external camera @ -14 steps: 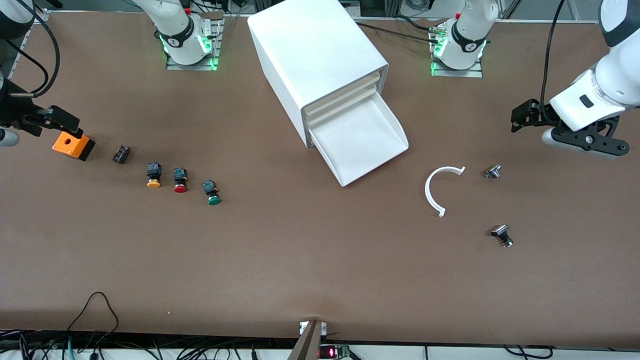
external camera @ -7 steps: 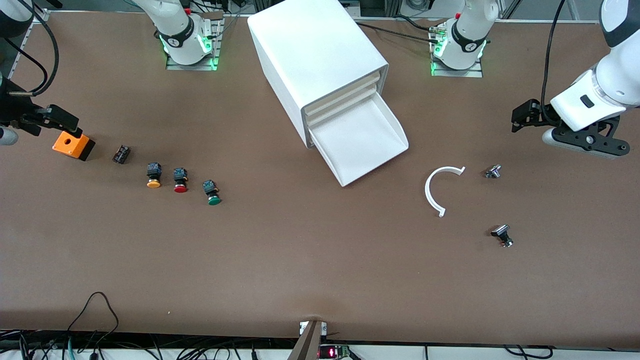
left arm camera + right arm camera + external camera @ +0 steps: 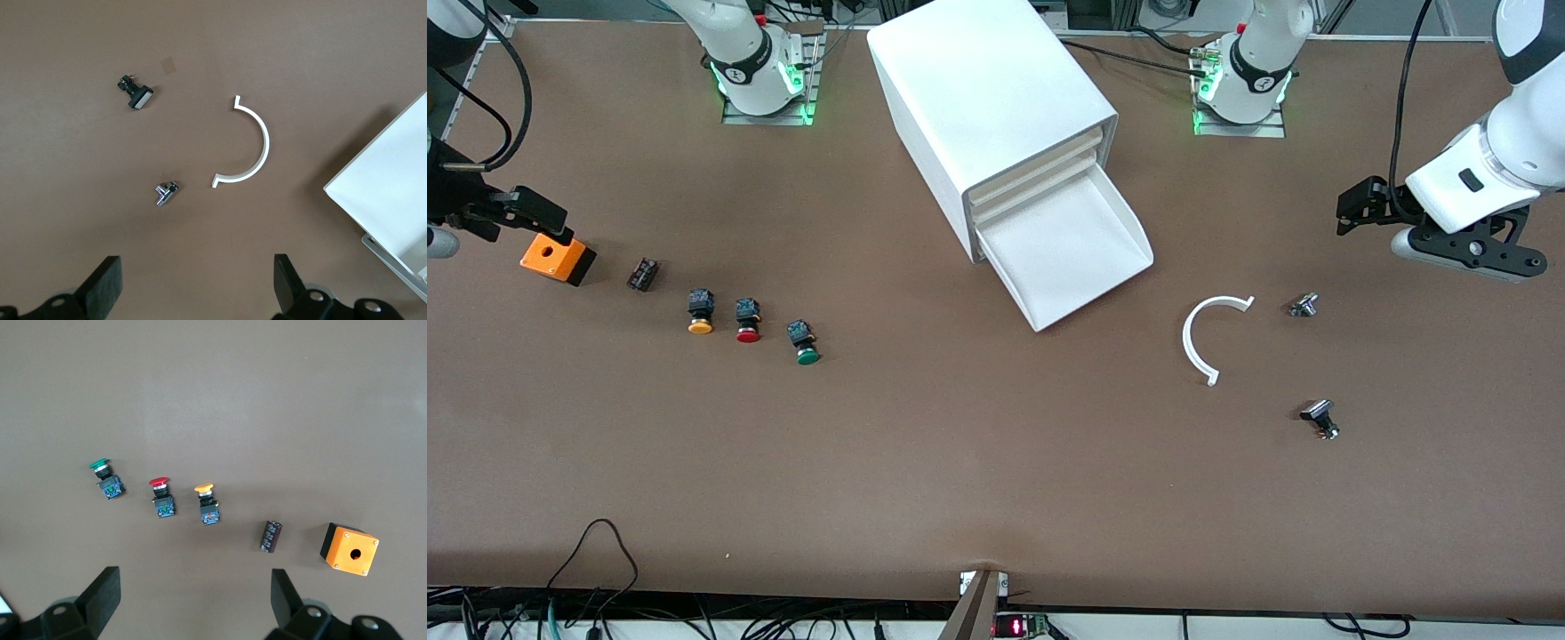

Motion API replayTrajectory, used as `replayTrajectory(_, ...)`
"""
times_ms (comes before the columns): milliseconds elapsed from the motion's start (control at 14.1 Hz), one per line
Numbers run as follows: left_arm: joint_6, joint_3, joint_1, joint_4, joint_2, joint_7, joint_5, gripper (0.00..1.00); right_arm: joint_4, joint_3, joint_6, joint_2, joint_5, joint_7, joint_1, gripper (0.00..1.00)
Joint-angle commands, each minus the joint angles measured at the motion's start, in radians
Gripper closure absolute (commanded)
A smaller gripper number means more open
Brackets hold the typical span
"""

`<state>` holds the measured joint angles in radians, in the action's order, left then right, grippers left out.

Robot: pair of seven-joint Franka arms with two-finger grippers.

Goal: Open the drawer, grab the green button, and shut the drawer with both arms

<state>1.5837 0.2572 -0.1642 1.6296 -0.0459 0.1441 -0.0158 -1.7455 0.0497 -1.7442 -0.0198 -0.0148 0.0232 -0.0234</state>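
a brown surface [image 3: 996, 462] seen from above, with a big white box cabinet [image 3: 987, 98] standing between the two arm bases. its lowest drawer [image 3: 1063, 253] is pulled out, a wide shallow white tray that looks empty.

the green-capped button [image 3: 804, 343] lies on the surface toward the right arm's end, last in a row with a red-capped button [image 3: 747, 321] and a yellow-capped button [image 3: 700, 313]. a small dark cylinder [image 3: 641, 274] and an orange box [image 3: 558, 257] continue the row toward the edge of the surface.

the right claw [image 3: 193, 603] hovers over the orange box, its fingers spread wide and holding nothing. the left claw [image 3: 197, 287] hangs over the left arm's end of the surface, also wide open and empty. beneath it lie a white curved strip [image 3: 1209, 333] and two small metal parts [image 3: 1304, 305] [image 3: 1320, 418].

judging by the layout, the drawer-opening step is done and the button is already out on the surface, so closing the drawer seems to be what remains. the next move would need a claw brought to the drawer's front lip to push it straight in along the cabinet's slanted line.
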Motion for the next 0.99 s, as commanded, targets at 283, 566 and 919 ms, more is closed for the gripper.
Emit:
replayTrajectory(283, -0.013, -0.009, -0.002, -0.063, -0.043, 0.005, 0.013, 0.0, 0.003, 0.001, 0.008, 0.012, 0.007, 0.017, -0.004, 0.0)
replayTrajectory(566, -0.019, -0.004, 0.006, -0.082, -0.087, 0.006, 0.008, 0.0, 0.003, 0.001, 0.005, 0.018, 0.007, 0.014, -0.003, 0.0)
replayTrajectory(919, -0.036, -0.003, -0.004, -0.054, -0.179, 0.037, 0.017, 0.0, 0.003, 0.001, 0.009, 0.023, 0.004, 0.015, -0.001, 0.0)
